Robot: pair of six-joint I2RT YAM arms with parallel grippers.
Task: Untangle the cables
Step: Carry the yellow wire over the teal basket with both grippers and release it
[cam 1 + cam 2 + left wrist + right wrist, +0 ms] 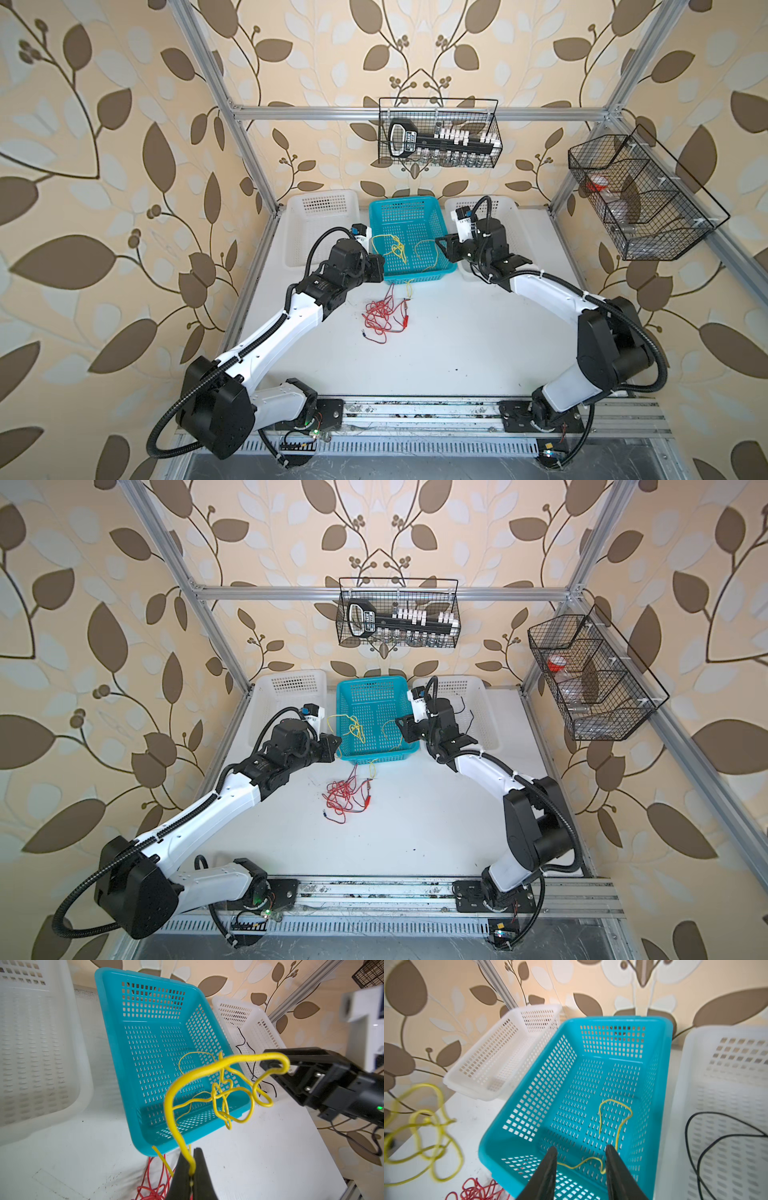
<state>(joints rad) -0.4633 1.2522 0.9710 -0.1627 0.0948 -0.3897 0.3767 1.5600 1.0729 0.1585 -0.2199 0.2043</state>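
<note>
Left gripper (190, 1159) is clamped on a yellow cable (207, 1070), pinching it just outside the near left corner of the blue basket (399, 212); from the pinch the strand rises, arches over the basket's near wall and runs into a loose yellow knot (397, 249) hanging above the basket floor. I judge the grip serves as an anchor, so that the knot is lifted off the floor and its loops hang open instead of lying pressed together.

Right gripper (581, 1148) stands with its jaws apart and nothing clasped, poised over the basket's near right corner; a thin yellow strand (612, 1099) lies on the basket floor and runs beneath the gap between the fingers. In the left wrist view the arched cable seems to hook on the right gripper's tip; whether it truly touches I cannot tell.

Red cables (380, 316) lie bundled on the table (457, 353) in front of the basket, close to its near wall and apart from both grippers; one yellow tail hangs out over that wall towards them. Black cable (704, 1113) lies in the white basket (681, 1084) just beside the blue one on its right, so it looks sorted, while yellow is the colour in hand.
</note>
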